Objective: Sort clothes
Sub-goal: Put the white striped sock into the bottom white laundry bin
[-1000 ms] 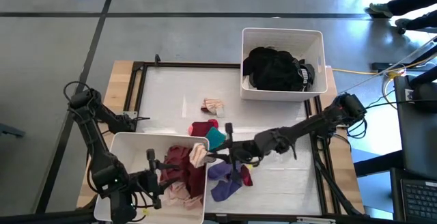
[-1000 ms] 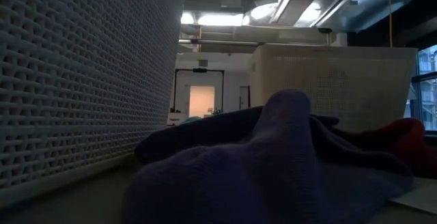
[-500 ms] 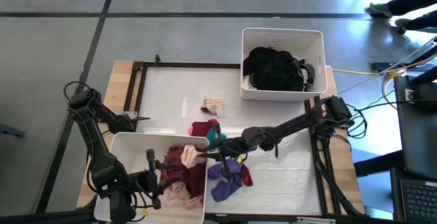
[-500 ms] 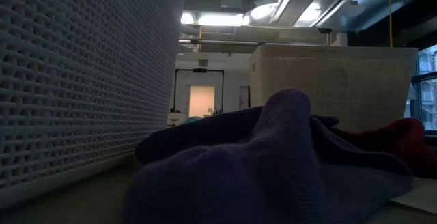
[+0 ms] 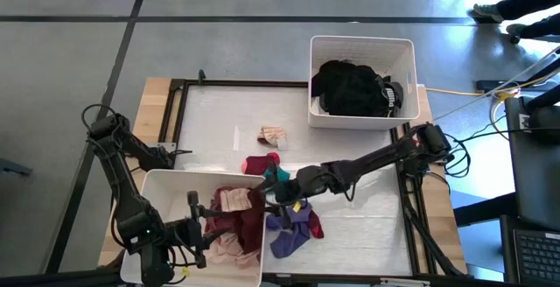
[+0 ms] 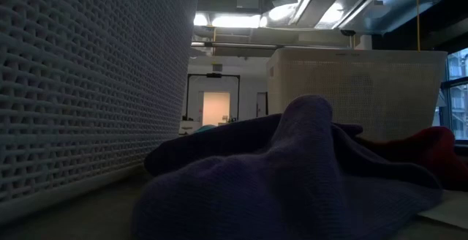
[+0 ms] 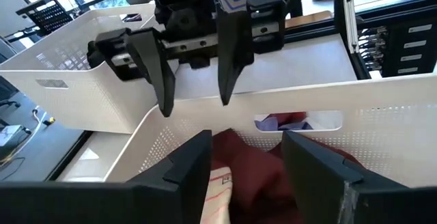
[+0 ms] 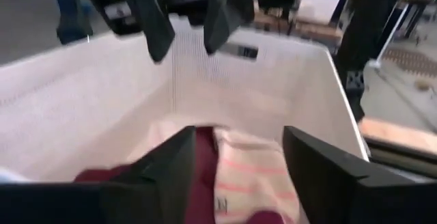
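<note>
High view: right pincer (image 5: 273,193) was seen spread at the rim of the near bin (image 5: 157,182), a pale striped garment (image 5: 231,199) lying loose on maroon clothes (image 5: 248,226) just past it; purple socks (image 5: 291,227) lay beside it on the tabletop (image 5: 219,116). Left pincer (image 5: 194,213) hung spread over the same bin.

Right wrist view: fingers (image 8: 319,176) were parted, nothing pinched, striped garment (image 8: 249,176) between and below.
</note>
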`<state>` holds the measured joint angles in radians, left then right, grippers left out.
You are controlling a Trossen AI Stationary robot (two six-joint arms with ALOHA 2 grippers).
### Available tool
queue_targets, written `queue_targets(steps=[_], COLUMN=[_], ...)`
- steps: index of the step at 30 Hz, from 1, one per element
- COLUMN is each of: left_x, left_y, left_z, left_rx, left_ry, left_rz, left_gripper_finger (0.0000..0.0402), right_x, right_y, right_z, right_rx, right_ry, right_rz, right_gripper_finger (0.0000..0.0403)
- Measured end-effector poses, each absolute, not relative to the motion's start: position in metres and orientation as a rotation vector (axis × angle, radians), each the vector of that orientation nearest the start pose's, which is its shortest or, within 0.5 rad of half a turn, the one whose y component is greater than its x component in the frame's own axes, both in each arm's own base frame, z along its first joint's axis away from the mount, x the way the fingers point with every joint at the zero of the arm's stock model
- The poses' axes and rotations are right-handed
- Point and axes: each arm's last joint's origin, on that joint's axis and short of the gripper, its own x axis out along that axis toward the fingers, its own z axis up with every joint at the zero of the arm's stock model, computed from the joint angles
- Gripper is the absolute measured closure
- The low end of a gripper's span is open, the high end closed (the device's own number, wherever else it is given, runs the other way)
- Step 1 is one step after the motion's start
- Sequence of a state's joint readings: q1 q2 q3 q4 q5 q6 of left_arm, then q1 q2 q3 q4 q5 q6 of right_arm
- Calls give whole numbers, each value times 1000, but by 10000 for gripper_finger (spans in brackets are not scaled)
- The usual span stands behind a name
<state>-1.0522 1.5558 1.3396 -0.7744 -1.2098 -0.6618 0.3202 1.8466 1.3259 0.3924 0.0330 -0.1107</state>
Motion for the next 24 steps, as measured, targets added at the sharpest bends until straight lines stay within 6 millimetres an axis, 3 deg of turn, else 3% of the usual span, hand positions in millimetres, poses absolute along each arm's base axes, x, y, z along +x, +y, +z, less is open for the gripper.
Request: queue_targets(steps=[5, 14, 19, 24], left_x=[175, 174, 174, 174], left_y=[-259, -259, -259, -259], left_z=[308, 308, 308, 308], left_rx=[233, 229, 230, 230], left_ry=[338, 337, 337, 337], left_rz=[257, 254, 255, 256], left_gripper_finger=[233, 233, 233, 233], right_x=[396, 359, 346, 338], right_y=[129, 115, 110, 96], right_z=[295, 308, 293, 256], right_rx=[-160, -182, -243, -240], right_ry=[280, 535, 671, 712], right_rz=[246, -25, -240, -433], right_gripper_finger=[148, 154, 155, 155])
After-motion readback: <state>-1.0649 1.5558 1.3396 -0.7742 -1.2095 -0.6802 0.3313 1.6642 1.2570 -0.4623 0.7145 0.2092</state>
